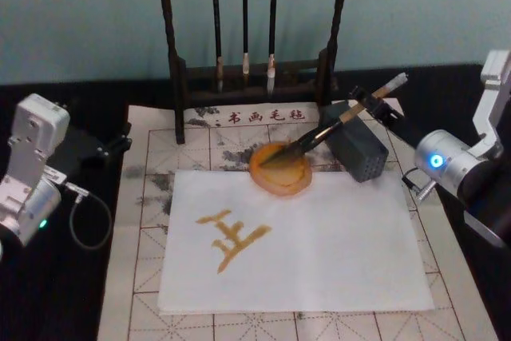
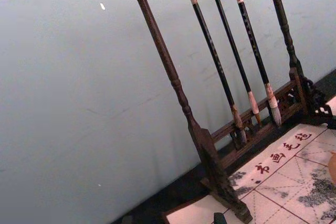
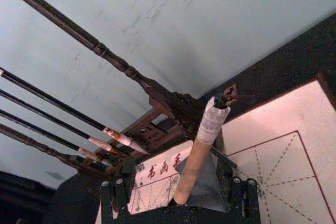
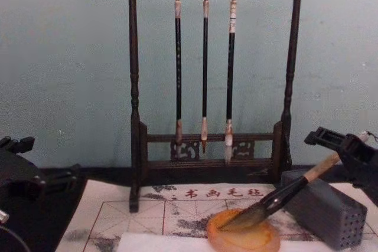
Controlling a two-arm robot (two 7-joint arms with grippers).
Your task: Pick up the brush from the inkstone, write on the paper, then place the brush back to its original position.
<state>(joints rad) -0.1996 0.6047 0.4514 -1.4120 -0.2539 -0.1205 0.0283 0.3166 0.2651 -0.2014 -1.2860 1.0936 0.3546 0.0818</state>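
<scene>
On the cream mat (image 1: pixel 144 261) in the middle of the dark tabletop (image 1: pixel 48 301), the brush (image 1: pixel 339 124) lay at a slant. Its dark bristles rested in the orange inkstone (image 1: pixel 279 183) and its tan handle leaned on the top edge of the grey block (image 1: pixel 363 157) just beside the dish. Propped that way, the wet tip sat over the dish and clear of the paper (image 1: pixel 343 253).

The paper lay nearer the robot, its far edge meeting the inkstone, and it bore an amber character (image 1: pixel 231 239). Even so, I judged the brush about to be picked up to write.

The right gripper (image 3: pixel 181 179) straddled the upper handle near the white cap. Its jaws stood wide, with a gap on either side of the wood, so it seemed to hold nothing, though the chest view hid the contact and I would call that only probable. The pose suited a grasp, leaving only a closing of the jaws that should not nudge the handle off the block.

The left gripper (image 1: pixel 100 145) was parked at the mat's left edge, well apart from the brush. It was open.
</scene>
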